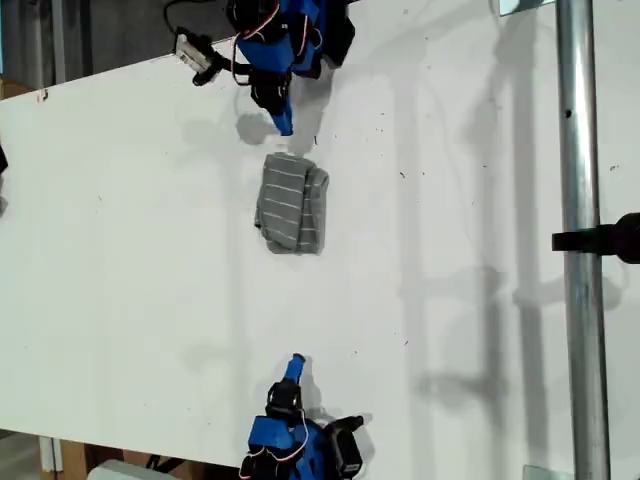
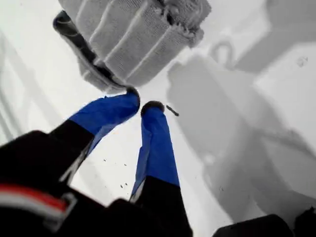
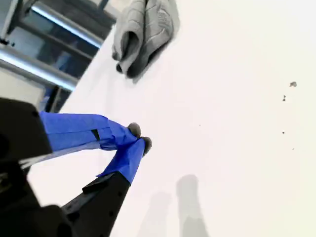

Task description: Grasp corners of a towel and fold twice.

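The grey striped towel (image 1: 292,205) lies folded into a small thick bundle on the white table (image 1: 120,260), a little above the middle of the exterior view. Its corners are stacked in the folds and I cannot tell them apart. My first gripper (image 1: 283,125) comes from the top of the exterior view, just short of the towel's near edge. It is slightly open and empty, its blue fingertips (image 2: 141,101) almost touching in front of the towel (image 2: 133,44). My second gripper (image 1: 296,362) is at the bottom of the exterior view, shut and empty (image 3: 139,137), far from the towel (image 3: 145,34).
A vertical metal pole (image 1: 580,240) with a black clamp (image 1: 612,238) stands at the exterior view's right. The table's far edge runs slanted across the exterior view's upper left. Metal rails (image 3: 39,59) show beyond the table edge in the second wrist view.
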